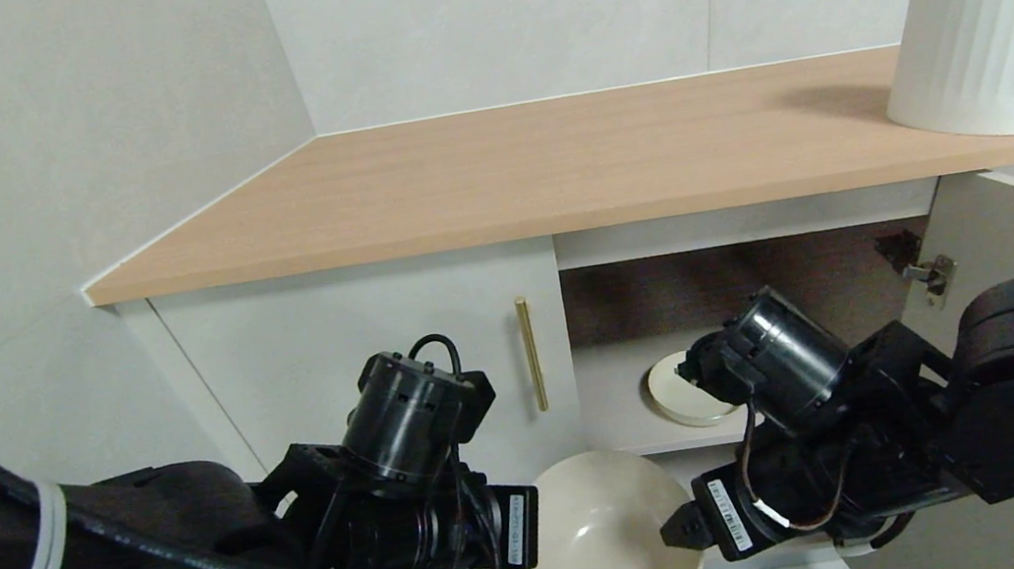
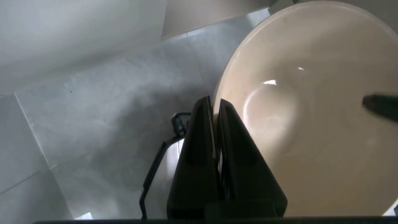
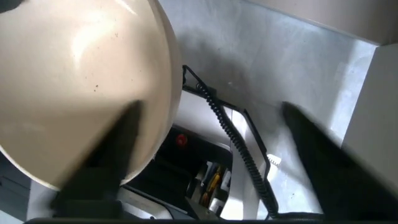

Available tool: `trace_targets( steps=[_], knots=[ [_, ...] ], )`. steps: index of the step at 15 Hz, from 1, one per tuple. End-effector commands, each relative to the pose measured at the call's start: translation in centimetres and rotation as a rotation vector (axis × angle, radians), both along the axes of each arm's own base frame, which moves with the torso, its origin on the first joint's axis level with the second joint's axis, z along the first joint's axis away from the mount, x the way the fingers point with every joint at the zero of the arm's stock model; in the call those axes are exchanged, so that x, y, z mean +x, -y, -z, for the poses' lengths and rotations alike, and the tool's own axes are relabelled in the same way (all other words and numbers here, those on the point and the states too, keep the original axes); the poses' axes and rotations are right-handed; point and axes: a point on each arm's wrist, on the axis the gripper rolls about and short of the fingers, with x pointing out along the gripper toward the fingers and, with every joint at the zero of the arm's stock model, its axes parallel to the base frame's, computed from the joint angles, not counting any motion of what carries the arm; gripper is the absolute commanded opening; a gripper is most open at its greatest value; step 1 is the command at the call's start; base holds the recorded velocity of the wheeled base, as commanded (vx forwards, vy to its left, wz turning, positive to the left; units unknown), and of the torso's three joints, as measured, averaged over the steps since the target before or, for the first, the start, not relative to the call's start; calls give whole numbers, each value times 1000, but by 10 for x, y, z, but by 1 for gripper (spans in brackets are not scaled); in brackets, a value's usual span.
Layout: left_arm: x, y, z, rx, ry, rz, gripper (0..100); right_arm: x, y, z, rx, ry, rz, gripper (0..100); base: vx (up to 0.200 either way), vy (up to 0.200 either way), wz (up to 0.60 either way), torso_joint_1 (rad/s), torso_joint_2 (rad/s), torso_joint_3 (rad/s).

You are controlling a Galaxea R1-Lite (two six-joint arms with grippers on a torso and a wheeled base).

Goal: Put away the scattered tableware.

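Open cabinet (image 1: 725,284) behind; left gripper (image 2: 214,106) clamped on bowl (image 1: 593,540) rim, right gripper (image 3: 211,112) spread wide beside bowl.

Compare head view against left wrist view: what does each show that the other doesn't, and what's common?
Head view adds: wooden countertop carrying a white ribbed container, a closed door with a gold handle, and an open cabinet with a plate on its shelf.
Left wrist view adds: a close look at the left gripper shut on the rim of the bowl, with grey floor tiles beneath.
Shared: the cream bowl, held in front of the cabinet.
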Motion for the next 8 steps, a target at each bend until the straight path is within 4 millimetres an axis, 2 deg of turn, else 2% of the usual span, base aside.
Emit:
trace_targets(
  steps=[1,8],
  knots=[
    [0,0,0,0,-1,0,0,1,-2,3,-5,-6,1,0,0,0,0,0,0,0],
    [0,0,0,1,0,-1,0,-2,-3,1,-7,0,-10,0,0,0,0,0,0,0]
  ],
)
